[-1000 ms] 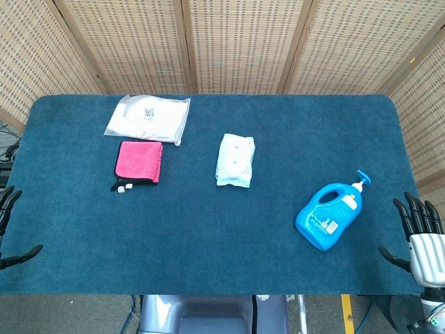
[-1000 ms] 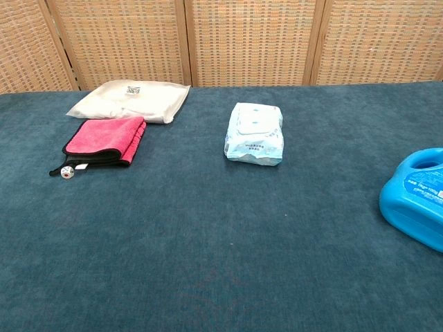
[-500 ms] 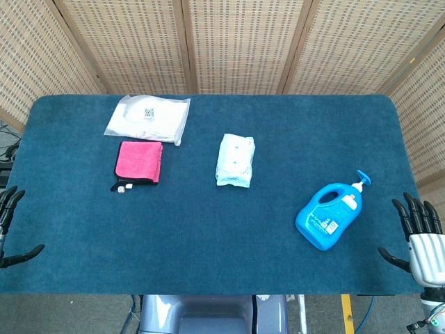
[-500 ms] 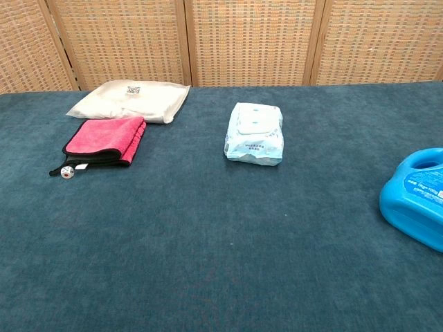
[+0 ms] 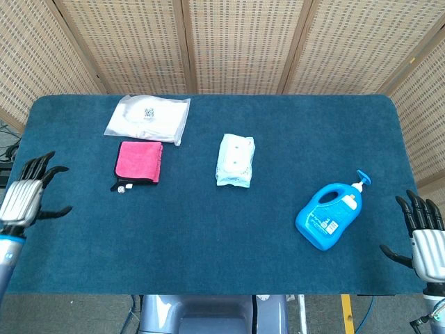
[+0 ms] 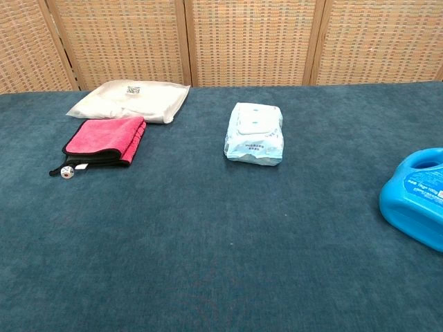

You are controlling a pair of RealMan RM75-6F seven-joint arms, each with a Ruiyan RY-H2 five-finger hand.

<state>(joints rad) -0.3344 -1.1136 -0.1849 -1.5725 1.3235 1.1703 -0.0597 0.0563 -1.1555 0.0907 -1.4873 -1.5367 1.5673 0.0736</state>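
Observation:
My left hand [image 5: 29, 191] hovers at the table's left edge in the head view, fingers spread, holding nothing; the folded pink towel [image 5: 139, 161] [image 6: 105, 140] is the nearest thing to it. At the front right corner my right hand [image 5: 423, 233] stands off the table edge, fingers apart and empty. The blue pump bottle [image 5: 329, 214] [image 6: 417, 198] lies on its side just left of that hand. A pale wipes pack [image 5: 236, 159] [image 6: 255, 133] lies mid-table. Neither hand shows in the chest view.
A white flat pouch [image 5: 148, 117] [image 6: 130, 99] lies behind the towel at the back left. The blue cloth-covered table [image 5: 208, 229] is backed by woven screen panels [image 5: 236, 42]. A small white tag [image 6: 66, 172] sits at the towel's front corner.
My left hand has come down and moved inward and further back along the left edge, now fully in view. My right hand has shifted slightly down. The objects have not moved.

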